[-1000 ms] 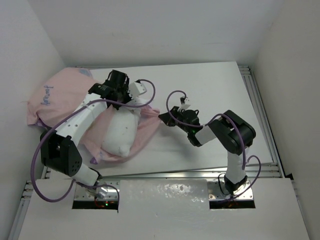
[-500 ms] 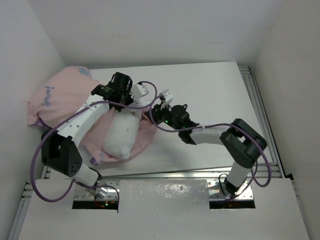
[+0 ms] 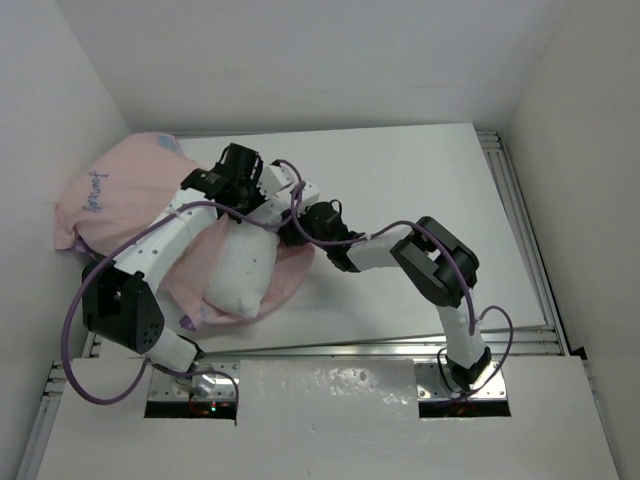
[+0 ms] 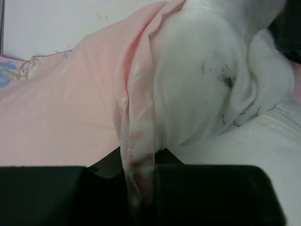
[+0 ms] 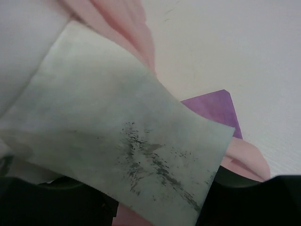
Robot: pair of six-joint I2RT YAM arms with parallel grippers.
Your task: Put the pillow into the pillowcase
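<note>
Pillow (image 3: 243, 270), partly in pillowcase (image 3: 120, 190): left claw (image 4: 139, 179) pinches the hem at pillow's far end, apparently spreading the mouth; right claw (image 3: 295, 225) beside it, grip indiscernible.

Nothing is reading clearly as a word or number. A line of purple script-like lettering (image 3: 97, 188) is showing on the pink cloth of the pillowcase (image 3: 135, 215), well out to the left of the left gripper (image 3: 257, 192), but it is too small and skewed to make out. Just ahead of the right gripper (image 5: 155, 207), a white tag (image 5: 117, 132) is carrying dark smudged marks that are not resolving into letters.
</note>
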